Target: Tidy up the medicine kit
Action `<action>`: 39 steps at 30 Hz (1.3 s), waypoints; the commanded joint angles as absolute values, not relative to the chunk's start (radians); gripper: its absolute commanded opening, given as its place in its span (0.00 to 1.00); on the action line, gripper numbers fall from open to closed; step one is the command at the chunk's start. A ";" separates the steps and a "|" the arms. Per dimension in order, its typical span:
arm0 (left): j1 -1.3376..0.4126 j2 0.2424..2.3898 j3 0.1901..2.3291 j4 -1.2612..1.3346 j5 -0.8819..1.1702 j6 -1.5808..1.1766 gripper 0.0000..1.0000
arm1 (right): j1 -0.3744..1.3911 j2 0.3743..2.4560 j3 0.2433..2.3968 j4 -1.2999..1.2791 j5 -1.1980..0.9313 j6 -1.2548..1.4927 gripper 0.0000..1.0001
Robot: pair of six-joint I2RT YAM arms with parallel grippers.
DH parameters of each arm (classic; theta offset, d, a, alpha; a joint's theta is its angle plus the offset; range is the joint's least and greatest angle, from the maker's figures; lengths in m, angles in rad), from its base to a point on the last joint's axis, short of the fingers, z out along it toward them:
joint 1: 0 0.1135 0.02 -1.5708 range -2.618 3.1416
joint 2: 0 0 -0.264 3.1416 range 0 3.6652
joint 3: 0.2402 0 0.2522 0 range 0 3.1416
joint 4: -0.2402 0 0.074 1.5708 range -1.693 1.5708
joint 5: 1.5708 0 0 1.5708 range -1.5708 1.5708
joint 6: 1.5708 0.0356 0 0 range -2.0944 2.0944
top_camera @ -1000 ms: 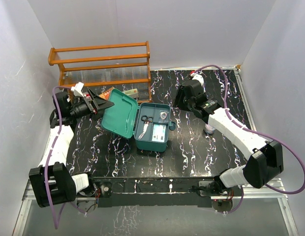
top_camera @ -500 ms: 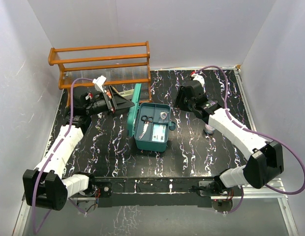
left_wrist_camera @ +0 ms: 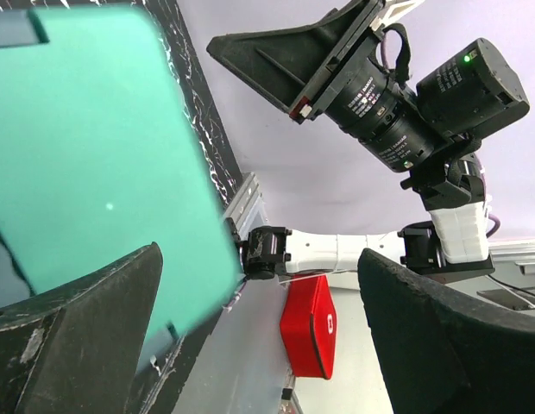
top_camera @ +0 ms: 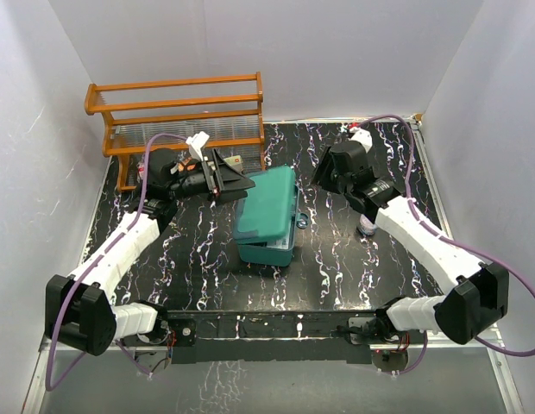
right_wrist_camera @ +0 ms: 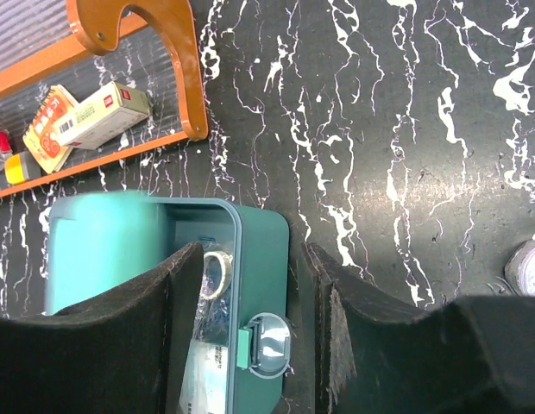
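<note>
The teal medicine kit [top_camera: 266,216] stands mid-table with its lid swung down almost shut; a gap still shows a tape roll [right_wrist_camera: 214,272] and a packet inside. Its grey latch [right_wrist_camera: 269,345] hangs on the right wall. My left gripper [top_camera: 237,185] is open and sits clear of the lid [left_wrist_camera: 95,147], which fills the left of the left wrist view between its fingers [left_wrist_camera: 78,332]. My right gripper [top_camera: 330,177] is open and empty just right of the kit, its jaws [right_wrist_camera: 250,259] spread over the kit's latch side.
A brown wooden rack [top_camera: 177,112] stands at the back left, with small boxes [right_wrist_camera: 99,116] on its bottom shelf. A white bottle [top_camera: 368,226] stands right of the kit under the right arm. A red case [left_wrist_camera: 309,323] lies beyond the table edge.
The lid swung from lying flat open on the left, through upright, to nearly shut. My left gripper moved right behind it. The right gripper shifted slightly.
</note>
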State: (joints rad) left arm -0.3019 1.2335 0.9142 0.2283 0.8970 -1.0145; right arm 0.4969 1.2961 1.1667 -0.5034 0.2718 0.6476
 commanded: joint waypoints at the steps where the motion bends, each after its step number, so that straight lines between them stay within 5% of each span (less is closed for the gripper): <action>1: -0.314 1.221 0.933 0.225 0.884 -0.994 0.94 | 0.492 1.235 1.143 -0.434 0.282 0.646 0.46; 14: -0.313 1.261 0.984 -0.184 0.485 -0.677 0.94 | 0.487 1.272 1.021 -0.259 -0.062 0.682 0.50; 20: -0.313 1.331 0.979 -0.228 0.491 -0.636 0.92 | 0.487 1.323 0.994 -0.269 -0.096 0.713 0.42; 28: -0.313 1.353 0.966 -0.256 0.503 -0.598 0.82 | 0.492 1.375 0.967 -0.255 -0.226 0.720 0.18; 39: -0.216 1.277 0.864 -0.280 0.455 -0.566 0.72 | 0.583 1.440 0.926 -0.113 -0.241 0.814 0.12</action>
State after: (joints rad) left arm -0.2573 1.3277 0.9096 -0.2600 0.4625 -0.5903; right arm 0.5472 1.4067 0.9504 -0.1322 -0.2012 0.7948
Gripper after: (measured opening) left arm 0.719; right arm 0.124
